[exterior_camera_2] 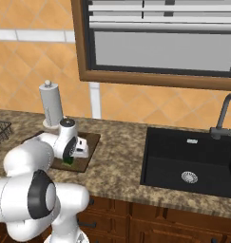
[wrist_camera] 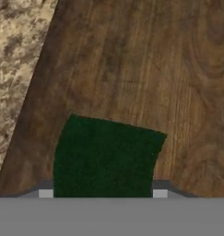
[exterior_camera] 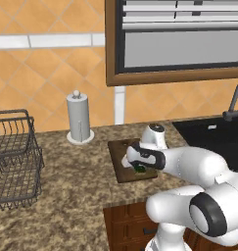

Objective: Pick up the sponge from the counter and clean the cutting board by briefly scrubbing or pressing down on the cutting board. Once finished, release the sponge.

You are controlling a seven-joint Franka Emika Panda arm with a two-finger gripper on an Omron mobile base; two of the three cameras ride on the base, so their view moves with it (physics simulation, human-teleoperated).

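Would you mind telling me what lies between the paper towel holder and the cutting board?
Only bare counter: in the left base view, a short stretch of speckled granite separates the paper towel holder from the cutting board, with nothing resting on it.

arm over cutting board [exterior_camera_2: 86, 156], sponge [exterior_camera_2: 68, 162], black sink [exterior_camera_2: 155, 161]

sponge [wrist_camera: 104, 156] on cutting board [wrist_camera: 132, 69], board on counter [exterior_camera: 76, 171], sink [exterior_camera_2: 193, 161] right

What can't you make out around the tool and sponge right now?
- Tool fingertips: hidden by the white hand in both base views, cut off in the hand view.
- Small green rectangular sponge: near end cut off in the hand view.
- Dark brown wooden cutting board: partly hidden by the arm.
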